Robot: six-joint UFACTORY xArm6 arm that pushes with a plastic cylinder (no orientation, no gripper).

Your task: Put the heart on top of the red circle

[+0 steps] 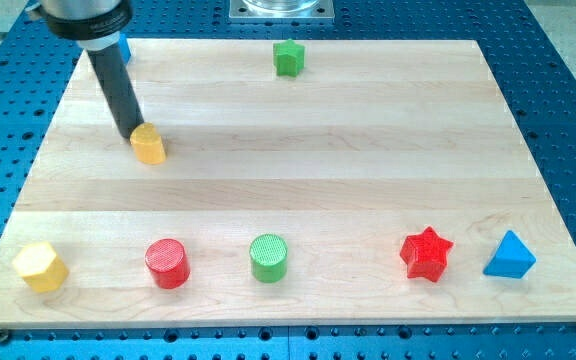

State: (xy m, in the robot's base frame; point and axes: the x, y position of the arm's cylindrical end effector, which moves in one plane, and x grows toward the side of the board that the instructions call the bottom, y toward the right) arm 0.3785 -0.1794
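The yellow heart (149, 145) was found in the board's upper left part, well in from the left edge and well below the top edge, with my tip (133, 134) set against its upper-left side; no claw was fitted, only the plain dark rod, so nothing was clamped. The heart's pointing and its long axis could not be made out, the shape being small and partly hidden by the rod. The red circle (167, 264) was seen near the bottom edge, left of centre, well apart from the heart and almost straight below it. Between the two a broad stretch of bare wooden board (298, 180) lay open. Beside the red circle, the yellow hexagon (40, 267) was placed to the view's left, close to the bottom-left corner, and the green circle (268, 258) to the view's right, each set apart from it by a gap. Further to the right along the bottom, the red star (426, 254) and the blue triangle (509, 256) were seen near each other, the triangle close to the right edge. A green block (288, 58) stood near the top edge, about mid-width. A blue block (124, 48) was glimpsed behind the rod at the top left, mostly hidden, its shape not to be told
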